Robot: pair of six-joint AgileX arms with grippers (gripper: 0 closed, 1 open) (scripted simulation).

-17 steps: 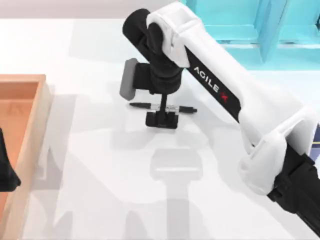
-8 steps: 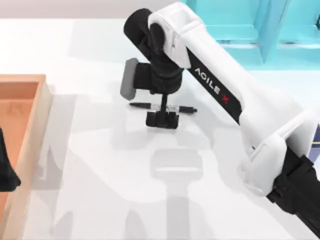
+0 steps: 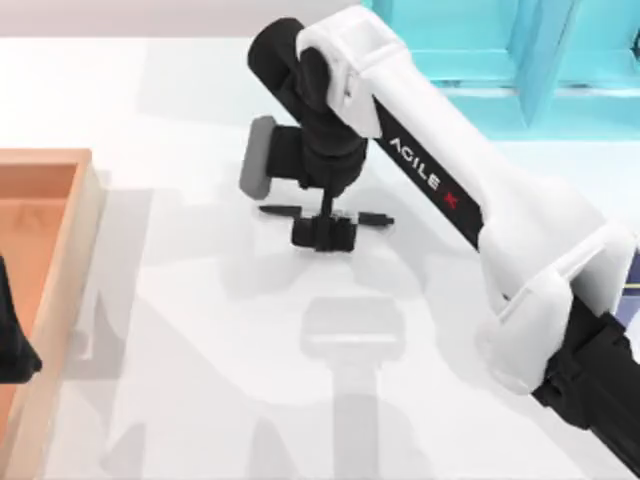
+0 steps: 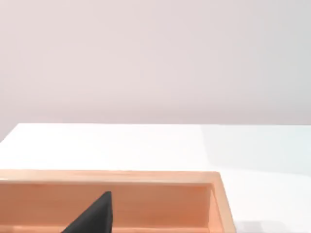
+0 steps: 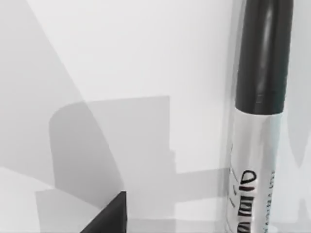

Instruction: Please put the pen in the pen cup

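Right end effector (image 3: pixel 322 232) has dropped slightly lower over the pen (image 3: pixel 372 219) mid-bench; pen unmoved. Whether it is clenched: cannot tell. Left arm parked over tray (image 3: pixel 62 262).

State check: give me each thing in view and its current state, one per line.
pen: lying flat on the table, not lifted
right gripper: down over the pen's middle, fingers straddling it; grip not confirmed
left gripper: parked over the wooden tray at the table's left
wooden tray: on the table, left edge
turquoise shelf unit: standing at the table's far right
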